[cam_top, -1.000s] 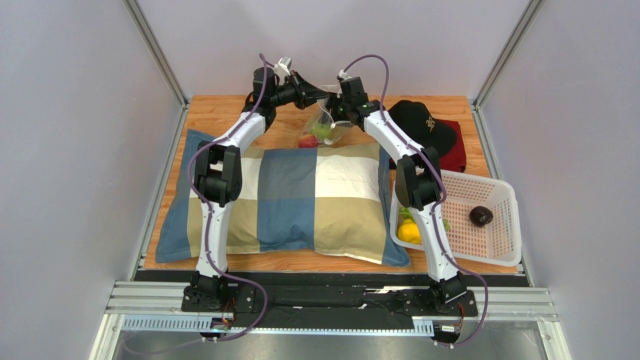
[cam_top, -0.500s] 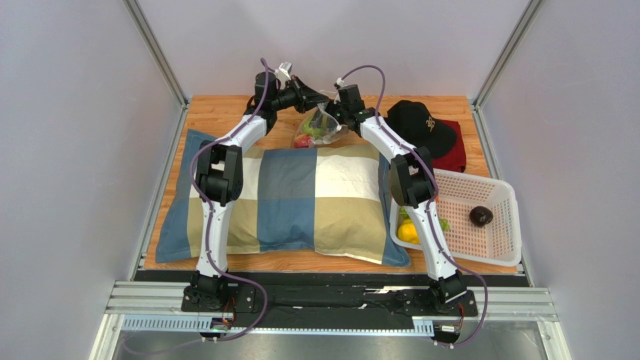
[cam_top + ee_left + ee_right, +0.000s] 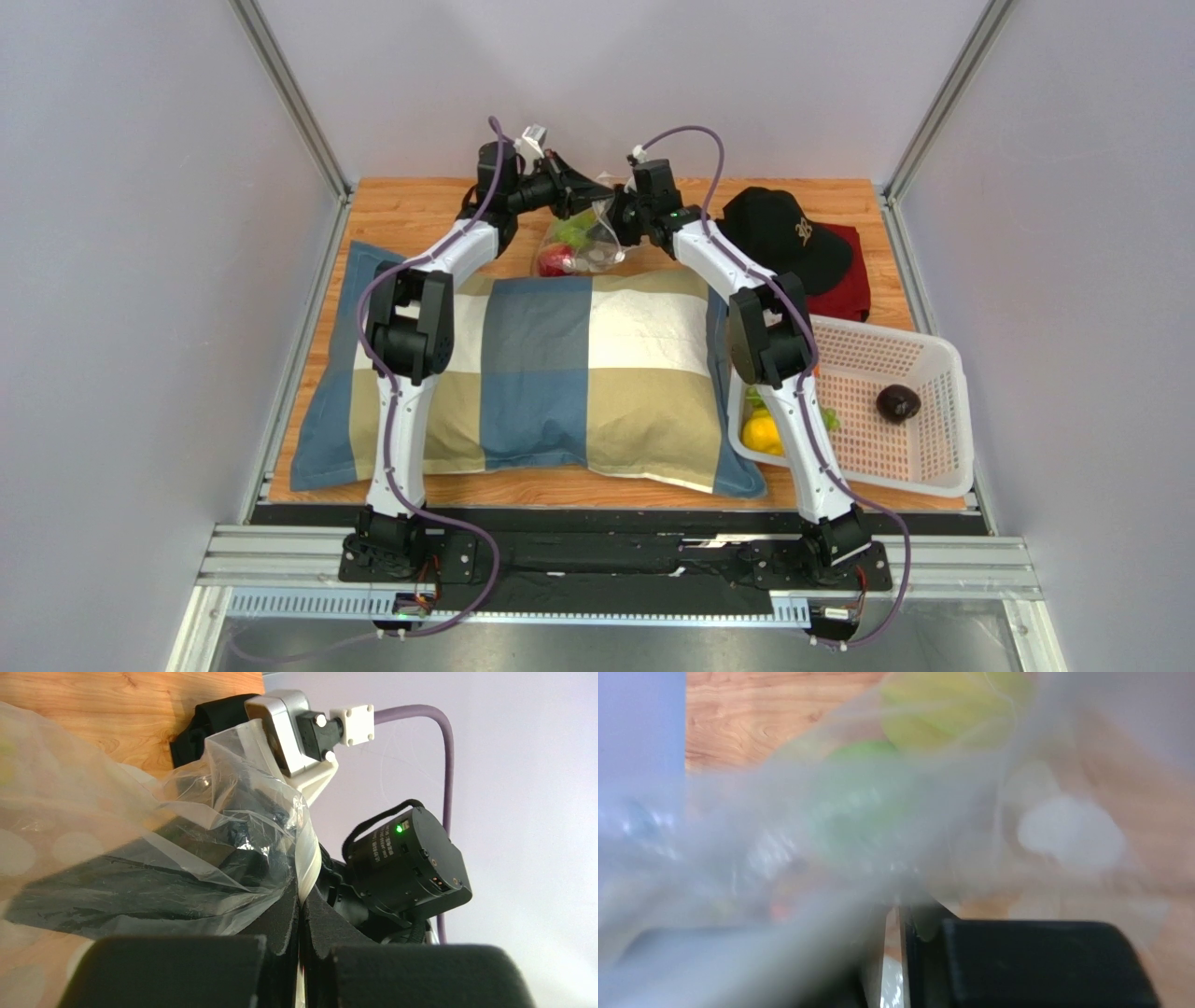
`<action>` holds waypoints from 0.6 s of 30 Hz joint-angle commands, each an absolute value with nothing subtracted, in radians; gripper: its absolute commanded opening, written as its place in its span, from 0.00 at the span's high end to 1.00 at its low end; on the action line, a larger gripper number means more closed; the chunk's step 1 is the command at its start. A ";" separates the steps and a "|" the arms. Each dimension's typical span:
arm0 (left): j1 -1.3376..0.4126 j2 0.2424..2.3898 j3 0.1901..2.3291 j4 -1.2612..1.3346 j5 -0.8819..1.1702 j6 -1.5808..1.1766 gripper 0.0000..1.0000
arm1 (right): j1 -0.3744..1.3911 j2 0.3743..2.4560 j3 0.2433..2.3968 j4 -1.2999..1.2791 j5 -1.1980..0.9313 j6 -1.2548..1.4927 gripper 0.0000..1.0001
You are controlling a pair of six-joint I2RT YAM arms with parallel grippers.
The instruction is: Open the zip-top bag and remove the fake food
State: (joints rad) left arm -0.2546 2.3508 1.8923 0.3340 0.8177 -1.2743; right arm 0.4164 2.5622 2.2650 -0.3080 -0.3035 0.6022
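The zip-top bag [image 3: 582, 241], clear with white dots, hangs over the far edge of the table between both grippers. Fake food shows through it: a red apple [image 3: 554, 259] and green pieces [image 3: 572, 224]. My left gripper [image 3: 598, 198] is shut on the bag's white zip rim [image 3: 309, 859], its tips [image 3: 302, 903] pressed together. My right gripper [image 3: 619, 216] faces it from the right, its jaws [image 3: 898, 913] nearly together with the bag's film [image 3: 990, 812] caught at the tips. A green piece [image 3: 857, 805] and a yellow one [image 3: 948, 707] blur behind the film.
A checked pillow [image 3: 561, 371] covers the table's middle. A white perforated basket [image 3: 943, 465] at the right holds a yellow lemon [image 3: 765, 434], a dark purple fruit [image 3: 898, 403] and a green piece. A black cap [image 3: 786, 231] lies on red cloth [image 3: 849, 287] at the back right.
The right gripper closed on the film at the bag's mouth. The bag swung left. The left gripper kept its hold.
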 commanded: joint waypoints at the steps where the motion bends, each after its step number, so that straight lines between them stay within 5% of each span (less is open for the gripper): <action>1: -0.230 2.299 1.899 0.390 0.827 -1.292 1.00 | 0.410 2.386 2.244 -0.386 -0.270 0.565 0.93; 7: -0.213 2.293 1.919 0.360 0.848 -1.284 1.00 | 0.407 2.243 2.186 -0.474 -0.213 0.514 0.99; 18: -0.274 2.387 2.075 0.440 0.885 -1.429 1.00 | 0.396 2.325 2.213 -0.488 -0.259 0.491 0.89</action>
State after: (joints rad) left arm -0.2379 2.3558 1.9545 0.3466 0.8551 -1.3457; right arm 0.4023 2.2593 2.1574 -0.4507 -0.2535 0.5282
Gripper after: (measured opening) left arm 0.000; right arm 0.107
